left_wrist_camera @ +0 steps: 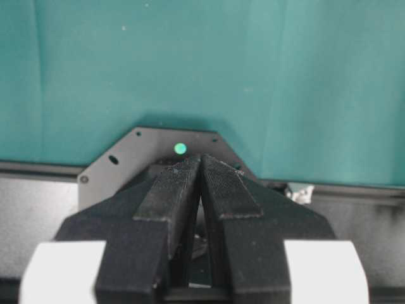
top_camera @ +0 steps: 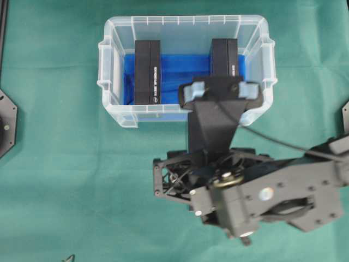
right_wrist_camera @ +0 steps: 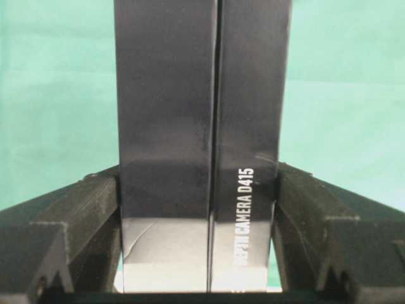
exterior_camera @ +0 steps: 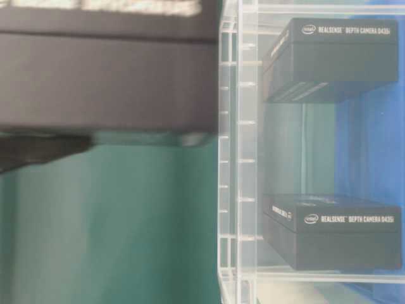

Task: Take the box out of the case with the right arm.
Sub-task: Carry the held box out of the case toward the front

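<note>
Pinching a long black box (right_wrist_camera: 190,126) from both sides, the right arm's fingers (right_wrist_camera: 82,215) stood apart by just the box's width, one pad on each of its long faces. White print on the box read "CAMERA D415" (the start of the line was lost in shadow near the palm). The box ran straight out past the fingertips, with only the green surface (right_wrist_camera: 50,95) behind it.

From table level the box (exterior_camera: 107,76) was a large, blurred dark slab outside the case (exterior_camera: 237,158), on the outer side of its clear wall and raised above the green cloth. Whether it brushed that wall could not be told. Two more black boxes stayed inside the case on the blue sheet (top_camera: 182,71), well away from the fingers: one at the left end (top_camera: 147,71) and one at the right end (top_camera: 224,57), both marked "REALSENSE DEPTH CAMERA D435i" in the table-level view.

From overhead the right arm (top_camera: 262,196) reached in from the right, its wrist just in front of the case's near rim (top_camera: 122,117), hiding the held box.

The left arm's fingers (left_wrist_camera: 171,190) were pressed together, holding nothing. Past their tips lay a dark plate (left_wrist_camera: 120,164) with a green dot at the surface's edge.
</note>
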